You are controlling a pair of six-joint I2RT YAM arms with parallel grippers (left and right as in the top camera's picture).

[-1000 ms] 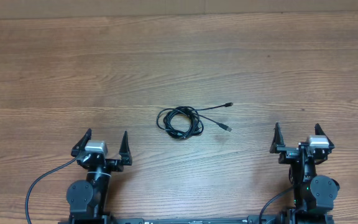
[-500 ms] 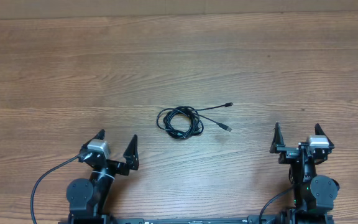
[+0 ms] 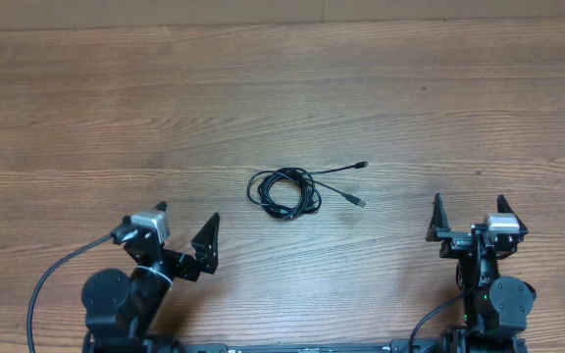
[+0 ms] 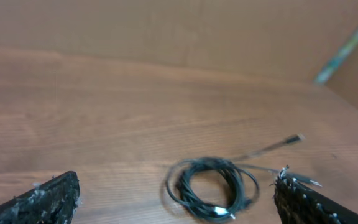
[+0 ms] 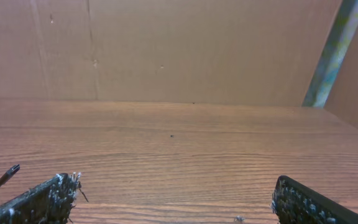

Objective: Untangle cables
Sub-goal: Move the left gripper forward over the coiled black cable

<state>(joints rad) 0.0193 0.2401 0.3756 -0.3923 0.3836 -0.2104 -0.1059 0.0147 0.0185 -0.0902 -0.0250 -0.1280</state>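
The cables (image 3: 284,190) lie in a small black coil at the middle of the wooden table, with two loose plug ends (image 3: 359,201) trailing to the right. In the left wrist view the coil (image 4: 211,188) sits ahead, between the two fingers. My left gripper (image 3: 184,230) is open at the near left, turned toward the coil and apart from it. My right gripper (image 3: 469,212) is open at the near right, holding nothing. In the right wrist view only a plug tip (image 5: 8,170) shows at the left edge.
A cardboard wall (image 5: 179,50) stands at the table's far edge. A thick black arm wire (image 3: 52,284) loops at the near left. The table's wooden surface (image 3: 282,98) stretches all around the coil.
The left arm has swung clockwise, so its gripper now points right toward the coil. The right arm and the cables have not moved.
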